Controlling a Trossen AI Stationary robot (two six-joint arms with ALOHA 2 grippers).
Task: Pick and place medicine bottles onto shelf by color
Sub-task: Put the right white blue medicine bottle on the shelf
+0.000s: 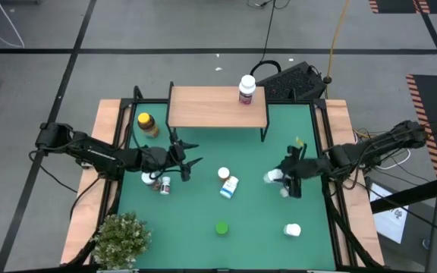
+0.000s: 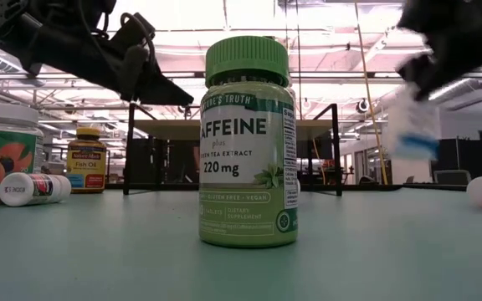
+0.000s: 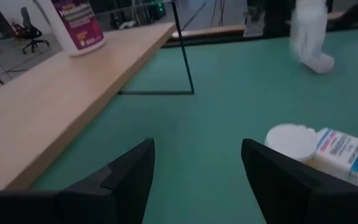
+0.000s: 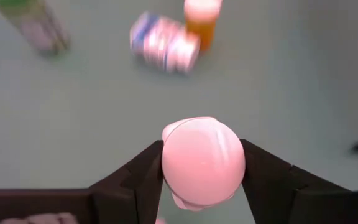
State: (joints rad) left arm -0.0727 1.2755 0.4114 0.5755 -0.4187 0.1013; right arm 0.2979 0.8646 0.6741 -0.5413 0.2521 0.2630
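Note:
My right gripper (image 1: 283,180) is shut on a white medicine bottle (image 4: 202,162) with a blue label (image 2: 412,125), held above the green mat's right part. My left gripper (image 3: 197,168) hovers open over the mat's left part, holding nothing, near the shelf (image 1: 217,106). The shelf is a light-wood board on black legs; a white bottle (image 1: 246,89) with a magenta label stands on it. On the mat, a green bottle (image 2: 248,142) stands upright, a blue-white bottle (image 3: 328,149) lies on its side beside an orange-and-white one (image 1: 224,174), and an amber bottle (image 1: 148,123) stands at the far left. My right gripper pinches the white bottle's two opposite sides (image 4: 166,158) between its two fingers (image 4: 263,180). The bottle's round end faces the wrist camera. The fingers slant down from the table's right side. The bottle hangs tilted below them, clear of the mat (image 2: 412,125).
A small white bottle lies and a larger white-capped one stands on the mat just under my left arm. Another white bottle (image 1: 292,229) lies near the front right. A potted plant (image 1: 120,236) stands at the front left corner. A wooden frame (image 1: 332,136) borders the mat.

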